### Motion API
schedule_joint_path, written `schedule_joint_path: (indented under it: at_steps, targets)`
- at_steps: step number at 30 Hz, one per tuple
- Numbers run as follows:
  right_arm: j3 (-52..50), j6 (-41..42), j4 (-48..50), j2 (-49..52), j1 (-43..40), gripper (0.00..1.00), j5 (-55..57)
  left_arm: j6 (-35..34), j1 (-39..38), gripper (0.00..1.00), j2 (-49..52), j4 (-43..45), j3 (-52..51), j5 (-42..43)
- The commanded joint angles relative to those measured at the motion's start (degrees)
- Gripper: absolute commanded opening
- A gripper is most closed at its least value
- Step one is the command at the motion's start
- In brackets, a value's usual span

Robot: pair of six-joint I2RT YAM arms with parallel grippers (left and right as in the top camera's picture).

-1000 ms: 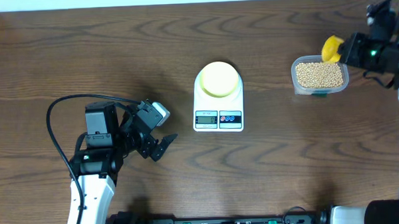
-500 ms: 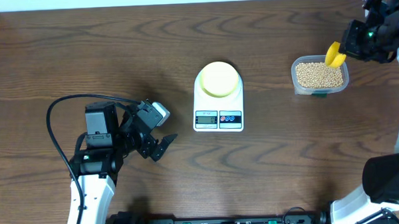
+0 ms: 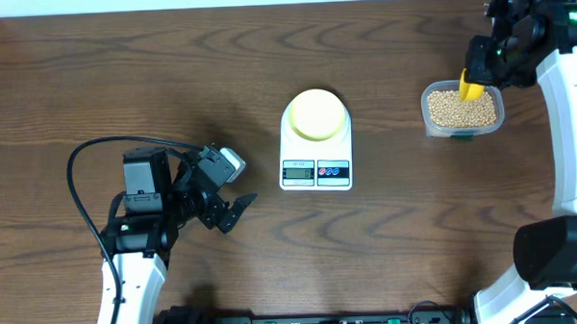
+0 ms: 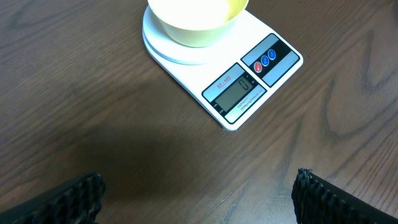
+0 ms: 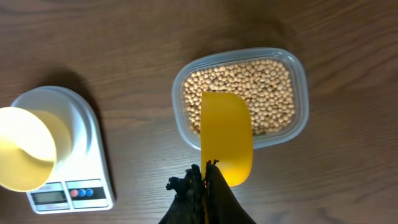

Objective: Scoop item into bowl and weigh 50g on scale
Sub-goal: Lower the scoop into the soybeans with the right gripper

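Right now I am looking at the right fingers pressing tight together on the handle of the bright yellow scoop, at the bottom centre of the right wrist view. The scoop's cup is pointing up the frame and overlapping the near rim of the clear plastic tub, with its front half lying over the soybeans. I cannot tell whether it is touching them or hanging just above. The soybeans are filling the tub, which is sitting at the upper right of the overhead view on the dark wooden desk.

Meanwhile the white digital scale is sitting at the centre of the overhead view, well apart from the tub and to its left. The pale yellow bowl is resting on the round platform at the scale's upper end, and the grey display and three buttons are facing the lower edge of the frame. The display is reading 0.

Down at the lower left of the overhead view, the left fingers are standing wide apart and holding nothing. They are hovering over bare desk near the scale, to its left, and pointing towards it. In the left wrist view they are showing only as dark tips in the two bottom corners.
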Motion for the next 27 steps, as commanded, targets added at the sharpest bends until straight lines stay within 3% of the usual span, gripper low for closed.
schedule_joint_path:
  at_steps: [1, 13, 27]
  targets:
    - [0.63, -2.32, 0.04, 0.24, 0.13, 0.01, 3.15, 0.72, -0.17, 0.98, 0.22, 0.02, 0.24, -0.33]
    - [-5.9, -6.12, -0.63, 0.98, 0.13, 0.01, 4.57, 0.72, -0.17, 0.98, 0.22, -0.31, 0.22, -0.33]
    - [-13.35, -7.23, 11.91, 1.09, -0.24, 0.01, 13.4, 0.72, -0.17, 0.98, 0.22, -0.31, 0.24, -0.33]
